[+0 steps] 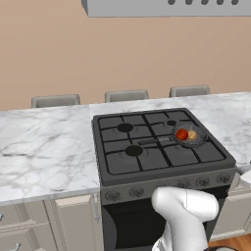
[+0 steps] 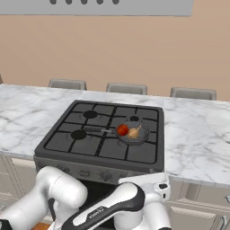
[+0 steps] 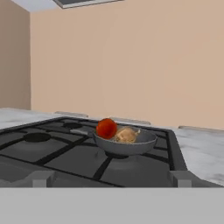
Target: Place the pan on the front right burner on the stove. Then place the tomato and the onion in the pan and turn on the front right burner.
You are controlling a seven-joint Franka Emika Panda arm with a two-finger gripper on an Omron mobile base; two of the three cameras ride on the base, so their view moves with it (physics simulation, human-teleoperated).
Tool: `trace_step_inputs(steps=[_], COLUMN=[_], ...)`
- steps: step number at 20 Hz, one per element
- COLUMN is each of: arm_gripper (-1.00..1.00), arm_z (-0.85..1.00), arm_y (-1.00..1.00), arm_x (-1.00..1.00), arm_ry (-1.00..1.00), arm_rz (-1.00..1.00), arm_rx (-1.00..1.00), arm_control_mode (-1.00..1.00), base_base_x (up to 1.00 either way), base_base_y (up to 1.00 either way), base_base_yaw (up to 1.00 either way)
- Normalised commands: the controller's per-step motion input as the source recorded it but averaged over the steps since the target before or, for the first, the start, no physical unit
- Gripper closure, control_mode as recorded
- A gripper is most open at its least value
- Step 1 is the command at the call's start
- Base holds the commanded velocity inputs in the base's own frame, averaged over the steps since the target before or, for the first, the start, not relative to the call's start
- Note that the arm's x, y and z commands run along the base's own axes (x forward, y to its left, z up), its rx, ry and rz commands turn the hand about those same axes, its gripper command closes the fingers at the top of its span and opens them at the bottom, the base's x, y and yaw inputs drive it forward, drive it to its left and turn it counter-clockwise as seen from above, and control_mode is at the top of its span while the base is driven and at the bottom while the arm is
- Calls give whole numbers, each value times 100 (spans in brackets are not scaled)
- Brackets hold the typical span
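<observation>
The dark grey pan (image 1: 195, 138) (image 2: 140, 137) (image 3: 127, 148) sits on the front right burner of the black stove (image 1: 147, 162) (image 2: 85, 146) (image 3: 52, 153). Its long handle (image 1: 152, 141) (image 2: 96, 130) points left across the grates. Inside it lie the red tomato (image 1: 182, 135) (image 2: 122, 130) (image 3: 106, 128) on the left and the tan onion (image 1: 191, 134) (image 2: 134, 132) (image 3: 126, 134) beside it, touching. My gripper (image 2: 155, 179) hangs low in front of the stove's right front corner, level with the grates and facing the pan. It holds nothing; its fingertips are wide apart.
A row of knobs (image 1: 184, 185) (image 2: 84, 173) lines the stove's grey front panel. White marble counter (image 1: 44, 152) (image 2: 197, 134) flanks the stove on both sides. Three chair backs (image 1: 126, 95) stand behind the counter. A hood (image 1: 166, 7) hangs above.
</observation>
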Motion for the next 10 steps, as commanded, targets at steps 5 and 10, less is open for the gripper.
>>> trace_step_inputs(steps=[5,10], arm_gripper=[-100,-100], arm_z=[-34,-37], arm_y=[-14,-4], arm_x=[0,0], arm_ry=[0,0], arm_rz=[0,0], arm_rx=[-2,0], arm_control_mode=[-100,-100], base_base_x=[0,0], base_base_y=[0,0], base_base_yaw=[0,0])
